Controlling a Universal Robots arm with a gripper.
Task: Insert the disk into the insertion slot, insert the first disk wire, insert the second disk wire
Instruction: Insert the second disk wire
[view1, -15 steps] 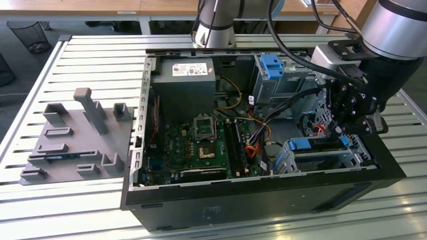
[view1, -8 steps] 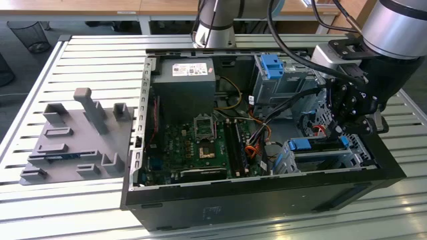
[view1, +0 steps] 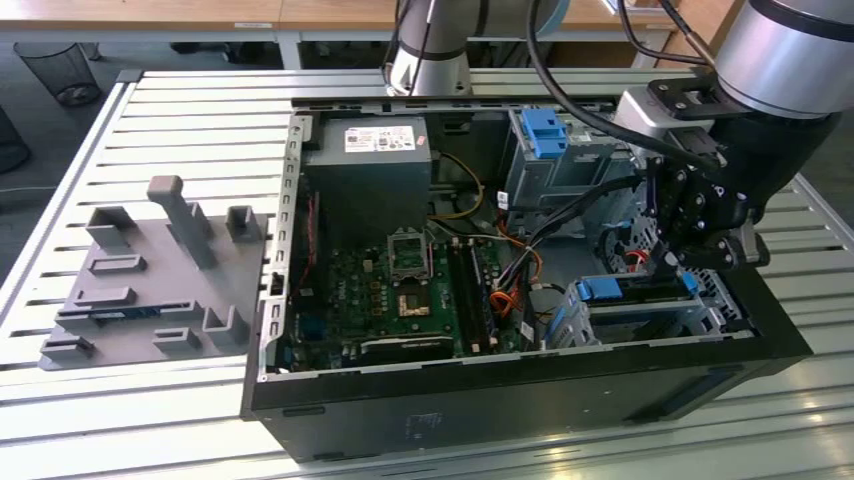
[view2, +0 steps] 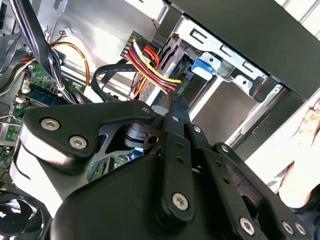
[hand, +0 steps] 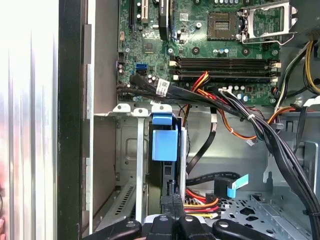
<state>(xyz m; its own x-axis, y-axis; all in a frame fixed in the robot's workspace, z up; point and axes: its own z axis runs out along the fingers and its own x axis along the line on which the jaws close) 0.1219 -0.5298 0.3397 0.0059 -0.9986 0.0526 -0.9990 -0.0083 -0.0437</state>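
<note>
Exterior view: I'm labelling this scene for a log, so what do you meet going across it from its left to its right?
Grey fixture plate → motherboard → the disk in its blue carrier, sitting in the insertion slot.

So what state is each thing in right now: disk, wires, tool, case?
Case: side open.
Disk: in the slot.
Tool: shut, tips at the end of the red-yellow wire; whether it grips the wire, I cannot tell.
Blue-tipped cable: end loose, not plugged in.
Processor socket: bare, no cooler.
</note>
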